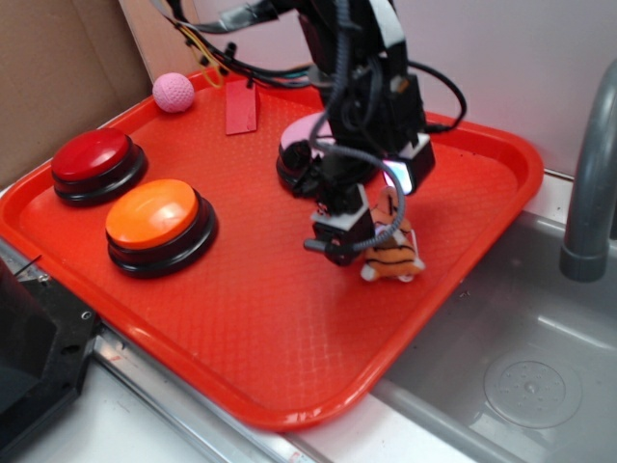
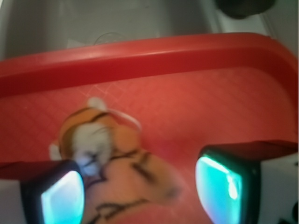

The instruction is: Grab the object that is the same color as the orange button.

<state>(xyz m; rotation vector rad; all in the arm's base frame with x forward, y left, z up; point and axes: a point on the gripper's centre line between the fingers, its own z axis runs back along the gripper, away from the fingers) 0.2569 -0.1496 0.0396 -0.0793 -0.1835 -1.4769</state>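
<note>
Between the open claw (image 2: 142, 186) fingers, the blurred tiger (image 2: 110, 172) is cut off below.

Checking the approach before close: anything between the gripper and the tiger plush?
Nothing visible. In the wrist view the tiger plush already lies between the open fingers, nearer the left one, with only bare tray around it. The pink ball, red card and orange button sit well away.
</note>
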